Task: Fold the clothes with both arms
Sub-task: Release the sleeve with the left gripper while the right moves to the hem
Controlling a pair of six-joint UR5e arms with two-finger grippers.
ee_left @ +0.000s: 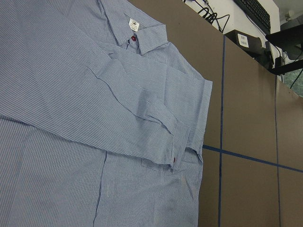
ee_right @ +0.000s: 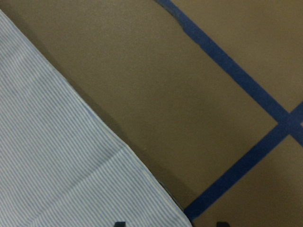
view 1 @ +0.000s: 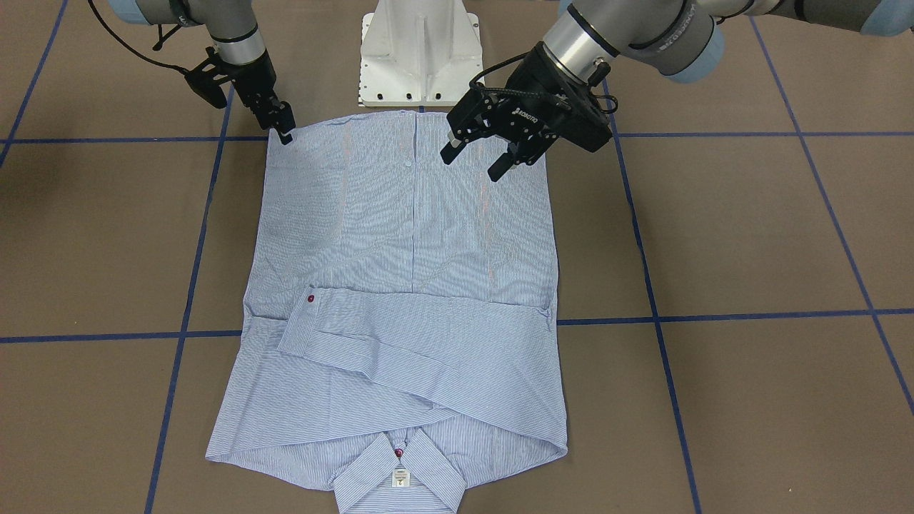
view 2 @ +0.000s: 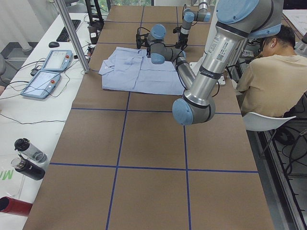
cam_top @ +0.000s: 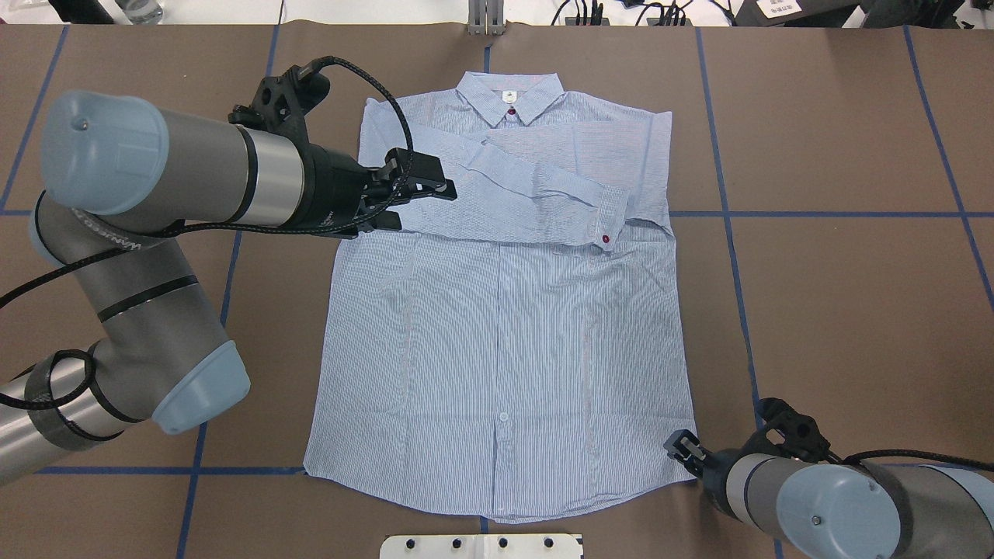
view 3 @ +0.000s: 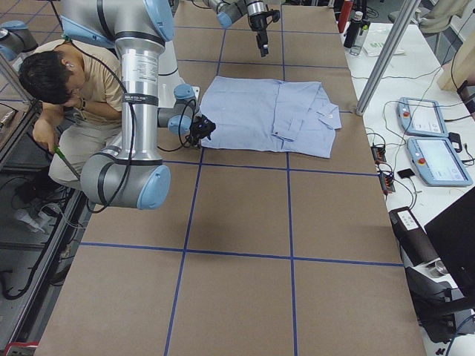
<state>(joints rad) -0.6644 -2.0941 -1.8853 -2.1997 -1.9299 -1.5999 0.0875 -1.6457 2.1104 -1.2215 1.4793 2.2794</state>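
Observation:
The blue-and-white striped shirt [cam_top: 497, 326] lies flat and face up on the brown table, collar [cam_top: 509, 97] at the far side, both sleeves folded across the chest. A dark red cuff button [cam_top: 606, 240] shows. My left gripper [view 1: 475, 163] hangs open above the shirt, clear of the cloth; its wrist view looks down on the folded sleeves [ee_left: 71, 94]. My right gripper [cam_top: 682, 449] is low at the near hem corner [ee_right: 156, 208]. It is open, and its two fingertips sit either side of that corner in the right wrist view.
The white pedestal base [view 1: 420, 53] stands at the robot's edge by the hem. Blue tape lines [cam_top: 730, 233] cross the table. A seated person [view 2: 268, 81] is beside the robot. Tablets [view 3: 438, 148] and bottles [view 2: 29, 158] lie on the side bench.

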